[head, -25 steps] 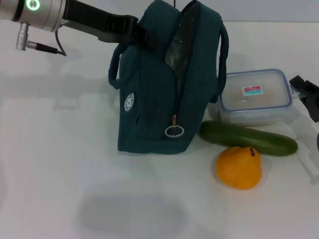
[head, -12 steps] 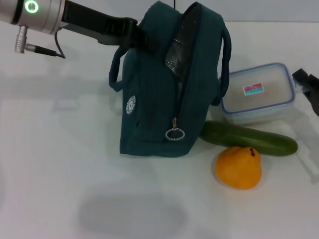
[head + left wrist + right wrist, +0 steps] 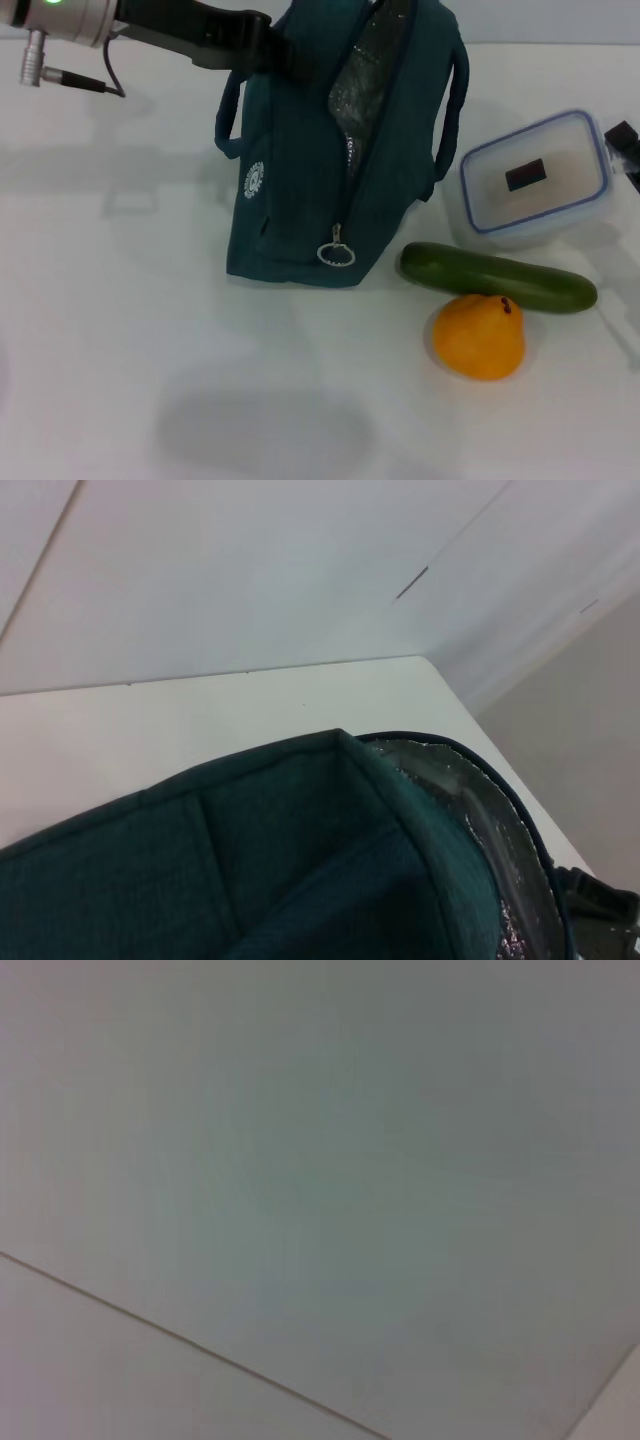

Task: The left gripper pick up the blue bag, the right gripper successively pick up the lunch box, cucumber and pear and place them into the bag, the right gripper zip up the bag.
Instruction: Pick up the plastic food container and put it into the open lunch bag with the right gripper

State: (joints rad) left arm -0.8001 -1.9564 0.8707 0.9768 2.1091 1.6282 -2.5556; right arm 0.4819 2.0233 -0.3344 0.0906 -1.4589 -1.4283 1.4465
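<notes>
While the left gripper (image 3: 268,52) is clamped on the blue bag (image 3: 330,150) at its top, the bag gapes open; the right gripper (image 3: 628,150) at three o'clock grips the tilted lunch box (image 3: 535,180); cucumber (image 3: 497,277) and pear (image 3: 479,336) wait at five o'clock; zipping comes last

Bag (image 3: 300,170) opening faces up, unzipped. Lunch box (image 3: 535,180) stands tilted just beside the bag's right handle; cucumber (image 3: 497,277) and pear (image 3: 479,336) block the near-right approach. Table (image 3: 120,330) left and front lies open.
</notes>
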